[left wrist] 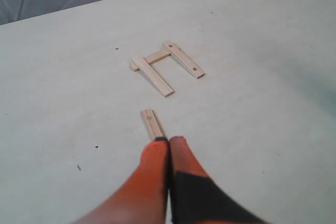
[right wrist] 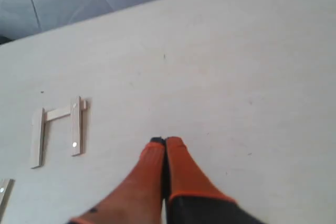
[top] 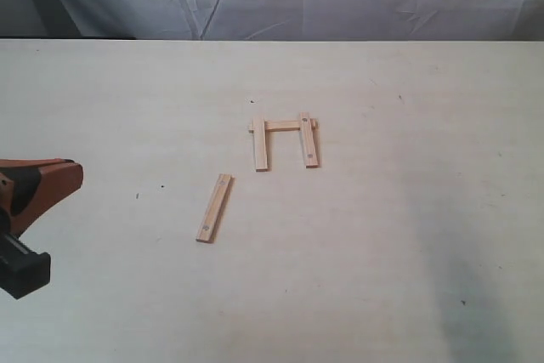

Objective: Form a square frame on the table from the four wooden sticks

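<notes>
The table (top: 408, 235) is wide, pale and flat, and it carries all four sticks. The left gripper (left wrist: 169, 140) has orange fingers pressed together with no gap, and nothing is held between them. The right gripper (right wrist: 165, 141) is the same: its two fingers meet at the tips and they hold nothing. It hangs over a bare part of the table.

Near the middle of the table, three sticks make a square frame that has only three sides. The cross stick (top: 283, 127) lies at the far side. The left side stick (top: 260, 145) and the right side stick (top: 309, 140) run from it toward the near edge, parallel to each other. The side facing the near edge is open. This group lies well apart from both grippers.

The fourth stick (top: 214, 207) lies alone, a little tilted, nearer to the front and to the left of the group, not touching it. In the left wrist view its end appears just beyond the left gripper's tips. In the exterior view the left arm (top: 34, 201) stands at the left edge, apart from this stick.
</notes>
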`<act>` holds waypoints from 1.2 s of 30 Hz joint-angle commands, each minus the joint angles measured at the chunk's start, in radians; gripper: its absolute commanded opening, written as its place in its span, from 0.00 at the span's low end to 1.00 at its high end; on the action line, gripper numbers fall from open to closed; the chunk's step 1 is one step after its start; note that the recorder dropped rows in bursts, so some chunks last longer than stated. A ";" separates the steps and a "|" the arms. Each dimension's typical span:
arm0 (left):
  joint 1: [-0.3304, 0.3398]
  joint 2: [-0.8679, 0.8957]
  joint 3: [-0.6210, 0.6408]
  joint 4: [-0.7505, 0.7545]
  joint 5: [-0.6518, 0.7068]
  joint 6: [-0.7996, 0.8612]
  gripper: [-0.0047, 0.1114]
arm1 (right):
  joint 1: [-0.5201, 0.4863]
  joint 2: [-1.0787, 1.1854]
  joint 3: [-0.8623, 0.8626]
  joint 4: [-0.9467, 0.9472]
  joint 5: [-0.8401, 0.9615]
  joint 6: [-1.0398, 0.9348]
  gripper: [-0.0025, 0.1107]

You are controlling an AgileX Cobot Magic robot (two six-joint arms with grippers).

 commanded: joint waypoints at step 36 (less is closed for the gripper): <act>0.004 -0.008 0.007 0.003 -0.010 -0.001 0.04 | 0.886 1.383 -1.171 -0.390 0.435 0.925 0.14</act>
